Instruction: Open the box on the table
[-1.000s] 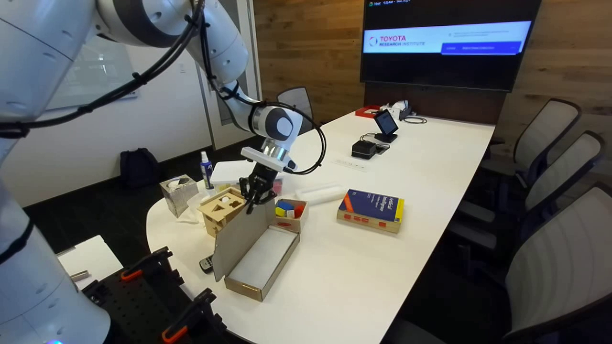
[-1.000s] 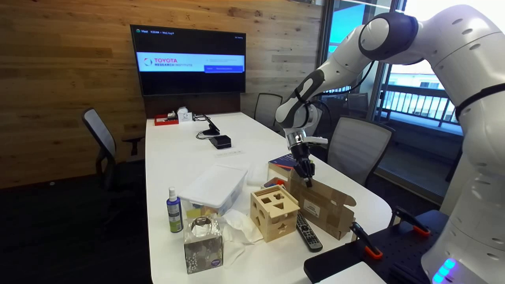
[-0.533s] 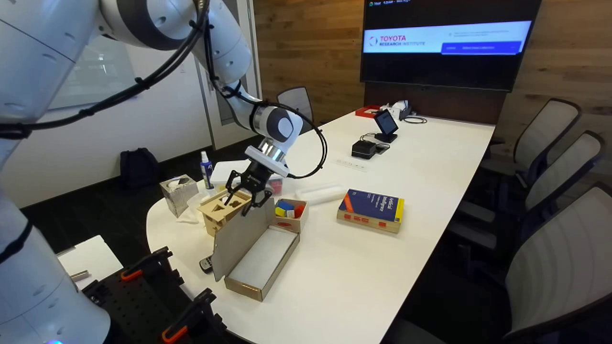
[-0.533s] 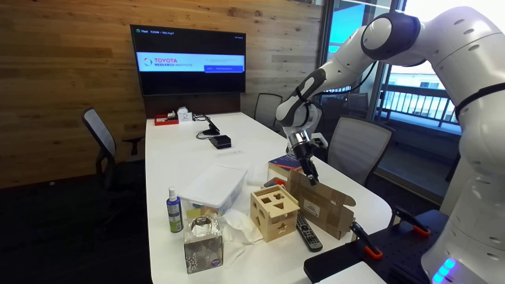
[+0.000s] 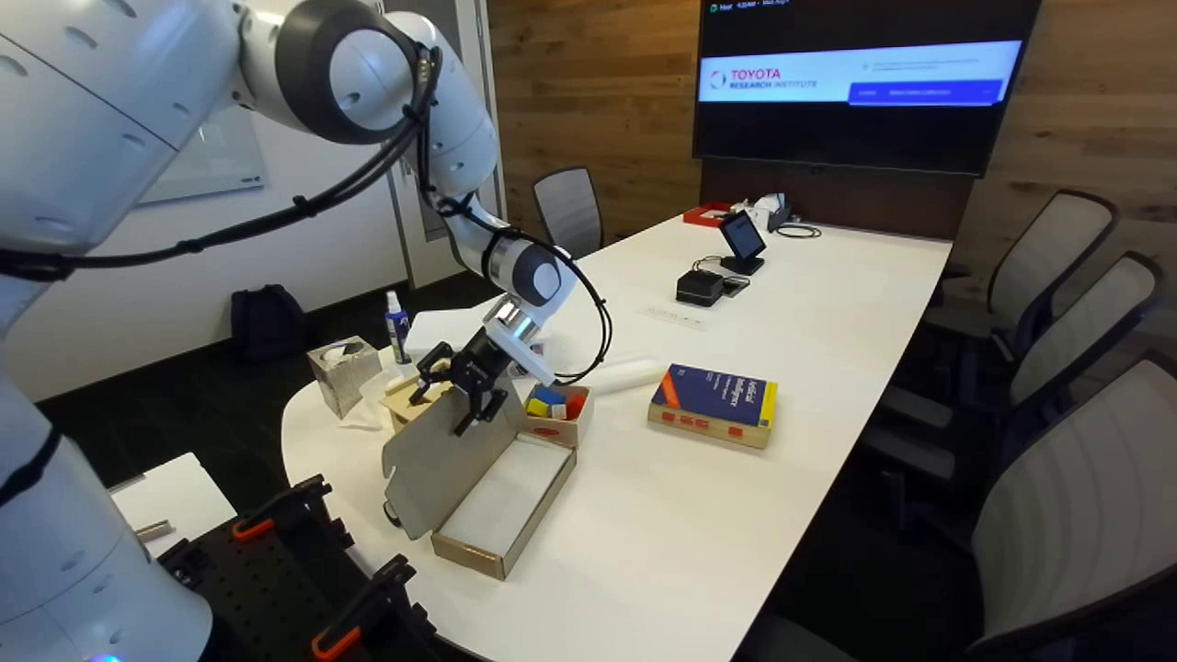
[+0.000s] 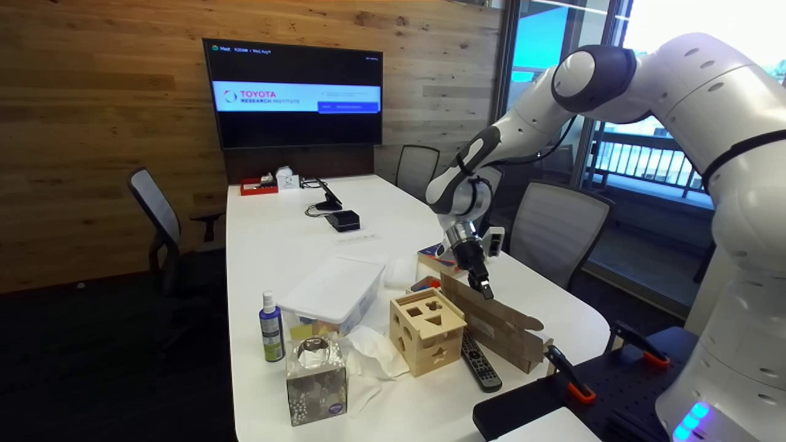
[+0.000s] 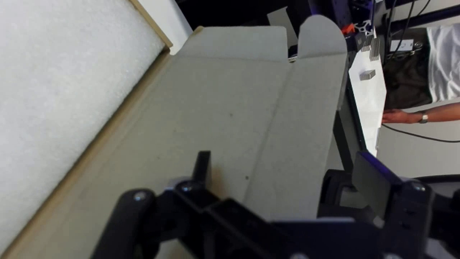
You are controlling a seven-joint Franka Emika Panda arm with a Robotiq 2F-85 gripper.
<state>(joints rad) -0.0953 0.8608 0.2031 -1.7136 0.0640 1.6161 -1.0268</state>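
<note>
The tan cardboard box (image 5: 469,554) sits on the white table (image 5: 644,542), a pale sheet filling its tray. Its lid (image 5: 430,473) is raised and leans back, away from the tray. At the lid's upper edge my gripper (image 5: 439,416) stands with spread jaws, also seen in an exterior view over the lid's brown outer side (image 6: 491,325). In the wrist view, one of the fingers (image 7: 203,167) is over the lid's pale inner face and the other lies past its free edge, so the gripper (image 7: 285,169) straddles the edge without pinching it. Whether the inner finger touches the cardboard I cannot tell.
Behind the lid are a wooden cube with cut-outs (image 6: 428,334) and a remote (image 6: 481,362). A small carton of coloured blocks (image 5: 556,414) adjoins the box's far end. A thick book (image 5: 714,405) lies farther off. A person's forearm (image 7: 438,112) shows in the wrist view.
The jaws have gone from nearly shut to wide apart. My gripper has moved across, over the lid's edge, and the lid has tilted farther back towards the cube and remote.
</note>
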